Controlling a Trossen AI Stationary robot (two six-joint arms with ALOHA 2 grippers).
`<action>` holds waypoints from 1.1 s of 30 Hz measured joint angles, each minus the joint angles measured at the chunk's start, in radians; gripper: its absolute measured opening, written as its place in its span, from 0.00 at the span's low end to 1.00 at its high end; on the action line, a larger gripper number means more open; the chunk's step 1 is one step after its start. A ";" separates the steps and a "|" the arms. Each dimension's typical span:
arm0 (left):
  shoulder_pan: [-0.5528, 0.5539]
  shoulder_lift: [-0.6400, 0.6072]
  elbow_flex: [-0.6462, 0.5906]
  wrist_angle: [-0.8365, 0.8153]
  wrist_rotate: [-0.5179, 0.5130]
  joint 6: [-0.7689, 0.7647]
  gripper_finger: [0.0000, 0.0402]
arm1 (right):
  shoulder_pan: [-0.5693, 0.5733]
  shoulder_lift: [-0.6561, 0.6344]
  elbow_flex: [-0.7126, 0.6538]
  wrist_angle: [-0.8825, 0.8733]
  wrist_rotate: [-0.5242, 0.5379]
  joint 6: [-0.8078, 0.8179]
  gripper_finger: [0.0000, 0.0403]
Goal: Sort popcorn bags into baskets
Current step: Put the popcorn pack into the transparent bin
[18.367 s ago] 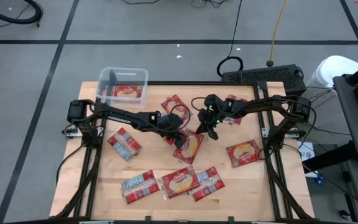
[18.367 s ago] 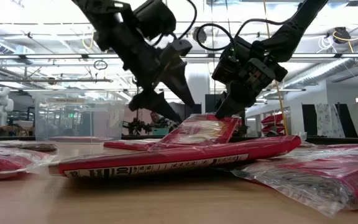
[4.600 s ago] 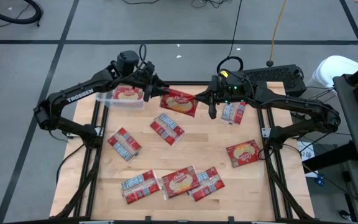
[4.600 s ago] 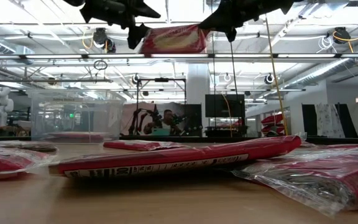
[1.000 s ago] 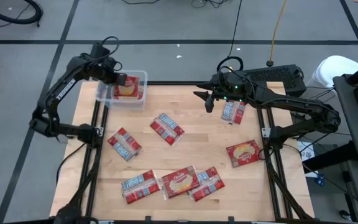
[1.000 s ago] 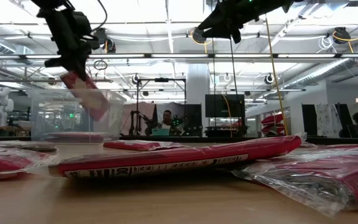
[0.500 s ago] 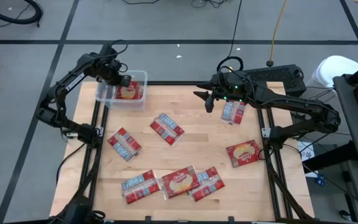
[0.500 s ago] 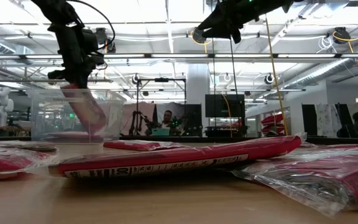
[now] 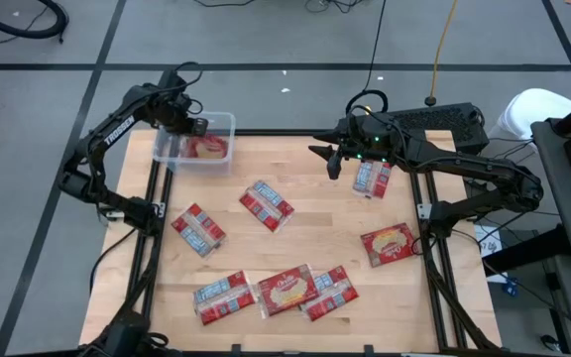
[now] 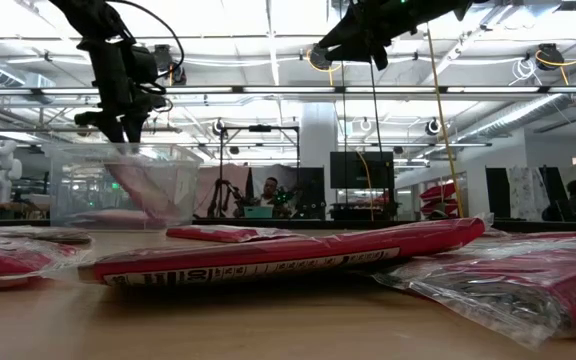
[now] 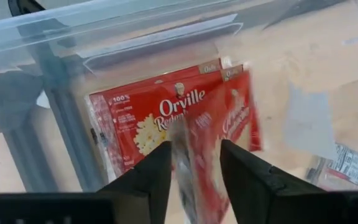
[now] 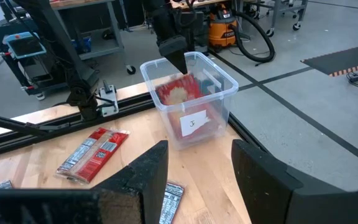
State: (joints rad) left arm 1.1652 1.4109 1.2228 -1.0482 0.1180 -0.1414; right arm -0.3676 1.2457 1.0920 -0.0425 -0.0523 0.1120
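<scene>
- Since a moment ago the left gripper [image 9: 192, 127] has let go of its bag [image 11: 219, 134], which has dropped from an upright tilt above the tub [image 9: 228, 123] to lean low inside it.
- Left arm reaches from the table's left edge up to the far-left corner, its wrist bent down over the tub; its fingers [image 11: 146, 180] stand parted, with the blurred bag between them but not visibly pinched.
- Right gripper [image 9: 331, 163] hangs high over the far middle of the table, arm stretched leftward from its base; its fingers [image 12: 143, 171] are spread and hold nothing.
- Tub sits at the table's far-left corner, partly over the edge.
- Three bags are in the tub: two lying flat, picture face up [image 11: 148, 121], and the released one slanting across them, its long axis running from the gripper down toward the tub floor.
- Seven bags lie on the table in the high view: one just below the right gripper [image 9: 371, 178], one in the middle [image 9: 267, 205], one at left [image 9: 197, 229], one at right [image 9: 389, 243], and three in a row near the front [image 9: 220, 297] [image 9: 285, 291] [image 9: 330, 292].
- Middle and left bags lie diagonally, silver face up; the right one shows its picture face.
</scene>
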 joint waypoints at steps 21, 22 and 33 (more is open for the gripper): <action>-0.024 -0.003 0.000 0.043 0.125 0.034 0.41 | 0.000 0.000 0.000 -0.088 0.033 0.183 0.42; -0.029 -0.006 0.000 0.055 0.135 0.034 0.41 | 0.000 0.000 0.000 -0.104 0.033 0.208 0.42; -0.144 -0.043 0.000 0.266 0.246 -0.015 0.41 | -0.053 0.000 0.000 -0.558 0.141 0.753 0.43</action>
State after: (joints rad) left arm 1.0212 1.3674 1.2228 -0.7826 0.3641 -0.1565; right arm -0.4205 1.2461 1.0920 -0.6004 0.0891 0.8645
